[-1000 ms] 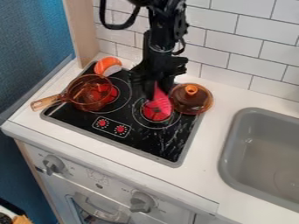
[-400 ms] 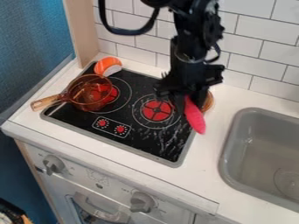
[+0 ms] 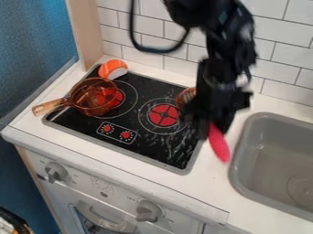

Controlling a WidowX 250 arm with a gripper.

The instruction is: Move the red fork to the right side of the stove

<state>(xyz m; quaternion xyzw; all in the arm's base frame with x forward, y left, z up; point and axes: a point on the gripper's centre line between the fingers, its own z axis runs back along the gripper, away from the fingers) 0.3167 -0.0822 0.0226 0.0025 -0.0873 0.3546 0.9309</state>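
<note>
The black gripper (image 3: pixel 211 130) hangs over the right edge of the stove (image 3: pixel 134 149). It is shut on the red fork (image 3: pixel 218 144), a pinkish-red piece whose free end points down and slightly right, over the white counter between stove and sink. The fork's upper end is hidden by the gripper.
An amber pan (image 3: pixel 94 101) rests on the stove's left burner, its handle jutting left. Behind it lies an orange-and-white sushi toy (image 3: pixel 113 69). A brown lid (image 3: pixel 185 95) is partly covered by the arm. The grey sink (image 3: pixel 278 167) lies to the right.
The gripper and the fork have moved right and toward the front, from above the right burner to over the counter strip beside the stove. Pan and sushi toy have stayed put.
</note>
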